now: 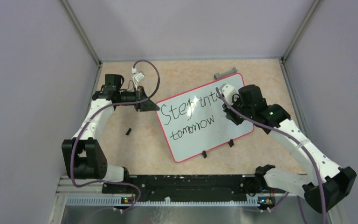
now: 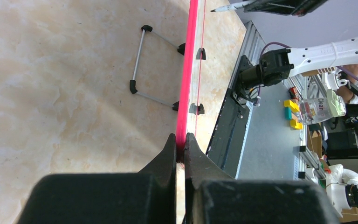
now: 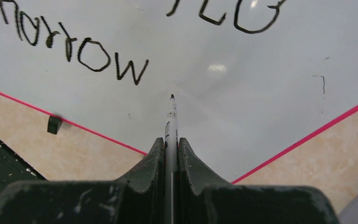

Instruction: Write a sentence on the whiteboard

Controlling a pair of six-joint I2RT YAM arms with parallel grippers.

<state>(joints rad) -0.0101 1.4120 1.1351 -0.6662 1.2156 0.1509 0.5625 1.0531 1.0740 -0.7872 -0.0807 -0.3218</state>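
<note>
The whiteboard [image 1: 223, 133] lies slanted on the table, with a pink rim and two black clips on its near edge. The sentence [image 1: 186, 116] reads "Step into tomorrow" in two black lines. My left gripper [image 1: 154, 106] is shut on the board's left corner. The left wrist view shows its jaws [image 2: 181, 142] pinching the pink rim [image 2: 189, 70] edge-on. My right gripper [image 1: 229, 111] hovers over the board's right part. It is shut [image 3: 170, 142] on a thin marker [image 3: 171, 116]. The tip points at bare board [image 3: 261, 107] to the right of "tomorrow" [image 3: 74, 46]. I cannot tell whether it touches.
A small black cap [image 1: 128, 131] lies on the table left of the board. A grey bar [image 1: 226, 73] lies beyond the board's far corner. A wire stand [image 2: 142, 60] sticks out behind the board. The black rail [image 1: 186, 182] runs along the near edge. Grey walls enclose the table.
</note>
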